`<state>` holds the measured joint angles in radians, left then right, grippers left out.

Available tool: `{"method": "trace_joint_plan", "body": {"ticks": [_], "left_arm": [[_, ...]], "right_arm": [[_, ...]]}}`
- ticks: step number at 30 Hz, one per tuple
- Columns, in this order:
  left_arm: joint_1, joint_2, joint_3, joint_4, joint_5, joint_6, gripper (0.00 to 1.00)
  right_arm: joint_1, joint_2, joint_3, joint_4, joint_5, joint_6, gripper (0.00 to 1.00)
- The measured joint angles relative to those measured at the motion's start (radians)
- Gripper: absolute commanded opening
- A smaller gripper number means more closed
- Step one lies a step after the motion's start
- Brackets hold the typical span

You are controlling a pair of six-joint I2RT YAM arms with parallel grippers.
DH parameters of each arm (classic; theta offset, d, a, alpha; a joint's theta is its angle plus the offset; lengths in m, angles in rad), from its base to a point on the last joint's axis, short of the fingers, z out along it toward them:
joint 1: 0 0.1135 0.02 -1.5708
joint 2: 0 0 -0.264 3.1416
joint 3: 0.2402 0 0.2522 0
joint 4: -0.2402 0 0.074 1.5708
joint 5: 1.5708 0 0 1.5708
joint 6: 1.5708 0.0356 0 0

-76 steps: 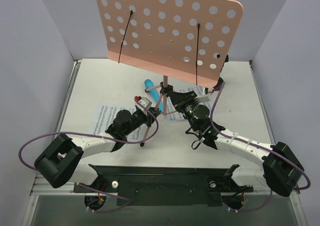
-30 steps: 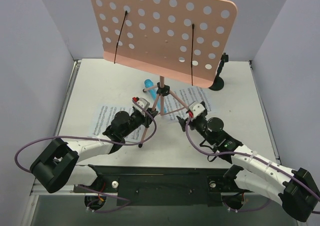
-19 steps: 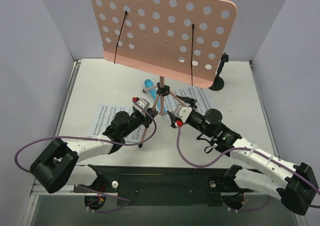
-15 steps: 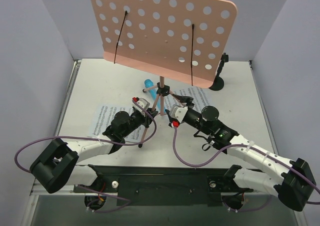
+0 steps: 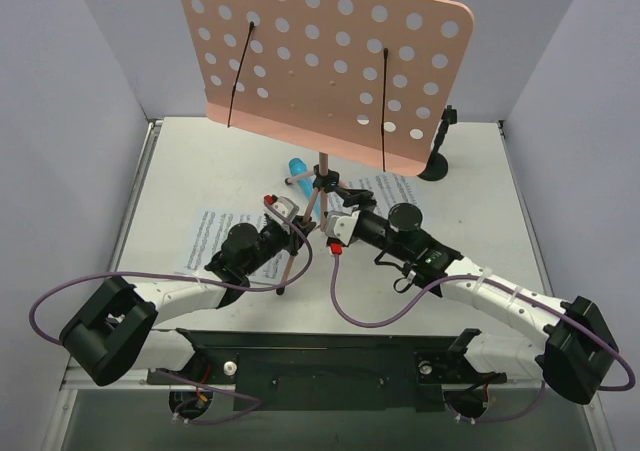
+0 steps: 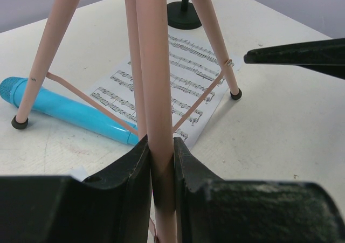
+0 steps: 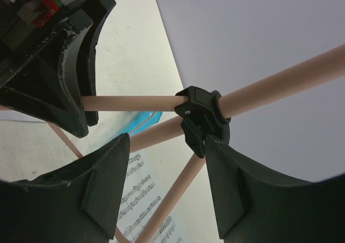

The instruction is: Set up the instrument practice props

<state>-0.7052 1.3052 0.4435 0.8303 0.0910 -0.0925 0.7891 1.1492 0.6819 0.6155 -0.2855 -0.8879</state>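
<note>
From the top external view, the pink music stand (image 5: 320,61) is upright at mid-bench (image 5: 190,161) with its tripod spread. The blue microphone (image 5: 299,172) lies beneath it, and the black mic stand (image 5: 437,163) sits at the far right. 2 sheet-music pages lie flat, the left page (image 5: 205,236) and the right page (image 5: 398,188). The left claw (image 5: 293,223) grips the near tripod leg (image 5: 290,266), and the right claw (image 5: 345,209) hovers just beside the tripod's black hub (image 5: 324,182). In the left wrist view, the fingers are pinched tight on that pink leg, and the microphone lies behind it with its end by the right page's edge. In the right wrist view, the right claw is spread wide, holding nothing — the hub sits just beyond its tips.
</note>
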Motion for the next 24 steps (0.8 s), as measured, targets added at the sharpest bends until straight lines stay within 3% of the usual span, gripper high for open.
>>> {"method": "trace_joint_plan", "body": {"ticks": [5, 13, 24], "left_arm": [[0.000, 0.000, -0.005, 0.008, 0.001, 0.000, 0.00], [0.000, -0.016, -0.019, 0.012, -0.001, 0.002, 0.00], [0.000, -0.029, -0.030, 0.011, -0.006, 0.007, 0.00]], "right_arm": [[0.000, 0.025, 0.007, 0.031, 0.000, -0.013, 0.49], [-0.005, 0.092, 0.026, 0.093, 0.009, -0.030, 0.36], [-0.006, 0.114, 0.027, 0.151, 0.045, -0.035, 0.07]]}}
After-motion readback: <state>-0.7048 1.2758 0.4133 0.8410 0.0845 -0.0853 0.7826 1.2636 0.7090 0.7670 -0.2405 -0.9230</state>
